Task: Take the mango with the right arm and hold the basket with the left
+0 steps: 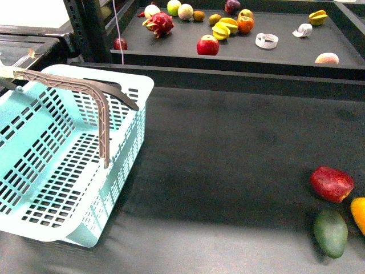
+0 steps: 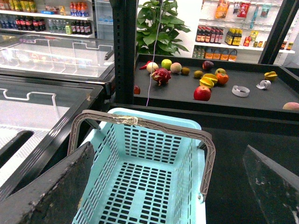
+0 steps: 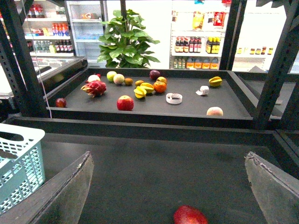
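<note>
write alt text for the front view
An empty turquoise shopping basket sits at left on a dark table. At right lie a dark red fruit, a dark green fruit and a cropped mango. A tray behind holds more fruit.

Wide-spread left gripper [image 2: 168,149] over turquoise basket [image 2: 149,144]; taped handle [image 2: 140,122] raised across it; fruit shelf [image 2: 252,100] behind.
</note>
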Robot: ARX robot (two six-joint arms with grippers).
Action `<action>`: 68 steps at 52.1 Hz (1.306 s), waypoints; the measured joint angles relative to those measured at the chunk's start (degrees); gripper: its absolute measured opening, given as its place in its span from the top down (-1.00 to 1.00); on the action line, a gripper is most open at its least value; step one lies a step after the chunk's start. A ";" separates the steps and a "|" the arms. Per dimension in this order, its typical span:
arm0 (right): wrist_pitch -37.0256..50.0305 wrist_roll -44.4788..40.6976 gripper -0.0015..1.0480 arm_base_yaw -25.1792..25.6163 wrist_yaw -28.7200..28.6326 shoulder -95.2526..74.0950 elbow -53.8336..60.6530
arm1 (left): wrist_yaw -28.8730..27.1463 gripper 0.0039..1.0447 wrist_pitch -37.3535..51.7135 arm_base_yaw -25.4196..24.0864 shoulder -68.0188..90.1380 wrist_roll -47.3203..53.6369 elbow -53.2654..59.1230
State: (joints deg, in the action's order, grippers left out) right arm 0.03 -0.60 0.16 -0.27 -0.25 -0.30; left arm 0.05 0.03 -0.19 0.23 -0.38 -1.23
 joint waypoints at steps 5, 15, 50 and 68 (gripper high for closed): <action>0.00 0.00 -0.85 0.00 0.00 0.00 0.00 | 0.00 -0.85 0.00 0.00 0.00 0.00 0.00; 0.00 0.00 -0.85 0.00 0.00 0.00 0.00 | 0.00 -0.85 0.00 0.00 0.00 0.00 0.00; 0.00 0.00 -0.85 -0.04 -0.11 0.00 0.00 | -31.93 -0.85 -0.68 7.52 20.31 -21.59 -2.69; 0.00 0.00 -0.85 -0.04 -0.02 0.00 0.00 | -17.38 -0.85 36.74 -0.37 77.75 -45.59 -17.29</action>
State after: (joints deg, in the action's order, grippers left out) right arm 0.03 -0.60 0.12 -0.30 -0.25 -0.30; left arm -17.32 36.77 -0.56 77.97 -45.98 -18.52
